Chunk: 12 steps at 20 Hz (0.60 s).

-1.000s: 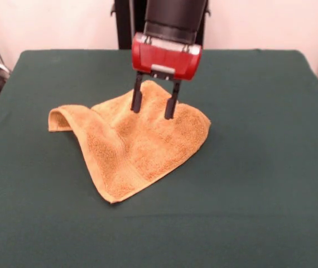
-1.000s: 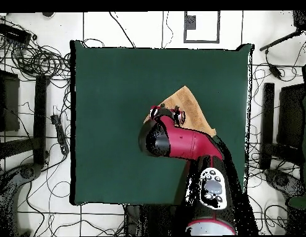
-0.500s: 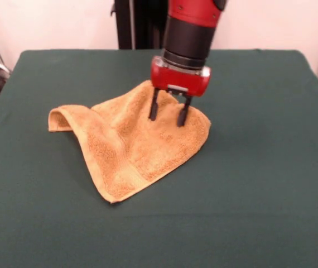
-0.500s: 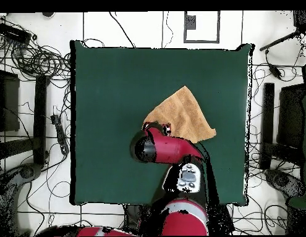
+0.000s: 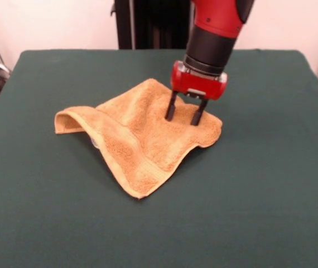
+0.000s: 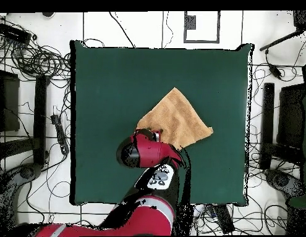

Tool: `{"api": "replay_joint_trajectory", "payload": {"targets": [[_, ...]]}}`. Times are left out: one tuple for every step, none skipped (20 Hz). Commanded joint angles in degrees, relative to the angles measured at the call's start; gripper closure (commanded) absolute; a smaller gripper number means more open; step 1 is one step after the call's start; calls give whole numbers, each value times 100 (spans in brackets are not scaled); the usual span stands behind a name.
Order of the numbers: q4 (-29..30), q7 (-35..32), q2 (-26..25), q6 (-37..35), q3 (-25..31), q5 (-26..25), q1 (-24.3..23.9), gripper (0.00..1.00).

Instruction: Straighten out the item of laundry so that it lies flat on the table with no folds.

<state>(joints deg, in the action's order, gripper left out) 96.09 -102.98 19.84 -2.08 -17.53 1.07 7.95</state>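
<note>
The orange-tan towel (image 5: 142, 139) lies rumpled near the middle of the dark green table (image 5: 270, 167). Its left corner (image 5: 70, 118) is curled up into a raised fold, and a ridge runs from there toward the near corner. My gripper (image 5: 183, 116) stands upright over the towel's right part. It is open, and both dark fingertips (image 5: 170, 111) press down on the cloth with nothing held between them. In the overhead view the towel (image 6: 177, 117) shows as a diamond on the table (image 6: 106, 86), and the red arm (image 6: 138, 151) covers its lower left corner.
The black pedestal (image 5: 148, 22) stands behind the table's far edge. Tangled cables (image 6: 38, 58) and dark equipment lie on the floor on both sides of the table. The arm crosses the table's bottom edge in the overhead view.
The gripper has moved right in the front view with its tips on the towel. The whole towel has slid right with it. The left fold stays raised.
</note>
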Motion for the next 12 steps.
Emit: {"api": "replay_joint_trajectory", "payload": {"targets": [[58, -1140, -637, -29, 628, 302, -309, 0], [32, -1110, -681, 4, 684, 295, -365, 0], [20, -1082, -693, 41, 735, 277, -403, 0], [79, -1103, -653, 86, 792, 271, -436, 0], [95, -1124, -641, 142, 840, 269, -447, 0], [148, -1203, -656, 321, 945, 269, -500, 0], [179, -1281, -651, 495, 1041, 272, -533, 0], [218, -1325, -636, 624, 1159, 249, -581, 0], [224, -1358, -616, 642, 1174, 277, -537, 0], [229, -1378, -593, 639, 1168, 303, -475, 0], [248, -1393, -555, 563, 1156, 345, -411, 0], [273, -1422, -512, 527, 1112, 385, -326, 0]]}}
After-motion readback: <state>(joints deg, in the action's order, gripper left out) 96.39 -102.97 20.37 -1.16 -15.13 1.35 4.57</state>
